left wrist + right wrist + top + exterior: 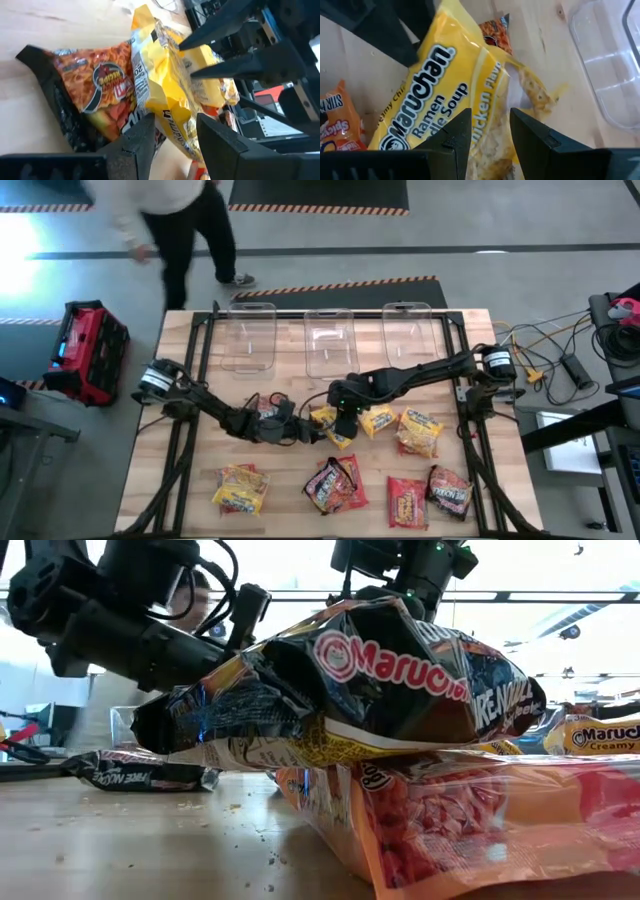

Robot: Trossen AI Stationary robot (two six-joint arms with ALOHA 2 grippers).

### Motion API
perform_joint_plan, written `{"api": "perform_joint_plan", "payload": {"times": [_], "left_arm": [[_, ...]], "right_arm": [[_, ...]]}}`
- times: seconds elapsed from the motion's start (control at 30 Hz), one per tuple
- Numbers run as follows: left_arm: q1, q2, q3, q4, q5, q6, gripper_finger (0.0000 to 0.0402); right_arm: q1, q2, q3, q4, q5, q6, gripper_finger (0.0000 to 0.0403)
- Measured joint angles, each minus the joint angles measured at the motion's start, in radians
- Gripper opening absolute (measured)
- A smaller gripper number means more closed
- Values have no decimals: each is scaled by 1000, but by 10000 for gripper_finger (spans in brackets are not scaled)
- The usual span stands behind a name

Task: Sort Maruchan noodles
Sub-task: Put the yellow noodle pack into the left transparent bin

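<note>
We see both grippers meet at one yellow Maruchan packet (445, 100), just in front of the middle clear bin (330, 340). The right gripper (487, 130) has its fingers partly open, pinching that packet; the left gripper (175, 135), fingers likewise part-open, is at its other end. More packets (340, 485) lie nearer the table's (200, 510) front edge.

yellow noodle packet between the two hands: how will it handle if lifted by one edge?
Probably floppy at the edges: the yellow packet has a crinkled wrapper that bends between the left hand and the right hand. Its glossy film looks slippery. The noodle block inside may crack if squeezed hard.
</note>
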Motion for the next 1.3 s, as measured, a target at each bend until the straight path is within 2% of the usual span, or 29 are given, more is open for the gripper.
{"api": "perform_joint_plan", "payload": {"times": [0.33,0.57,0.97,1.3], "left_arm": [[16,0,13,-16,7,1,127],[24,0,51,-120,35,20,129],[42,0,65,-139,60,43,165],[44,-2,65,-158,215,56,194]], "right_arm": [[0,35,-1,26,-1,-12,123],[0,57,0,60,1,-25,123],[0,59,0,83,2,-36,123],[0,60,0,88,-10,-52,123]]}}
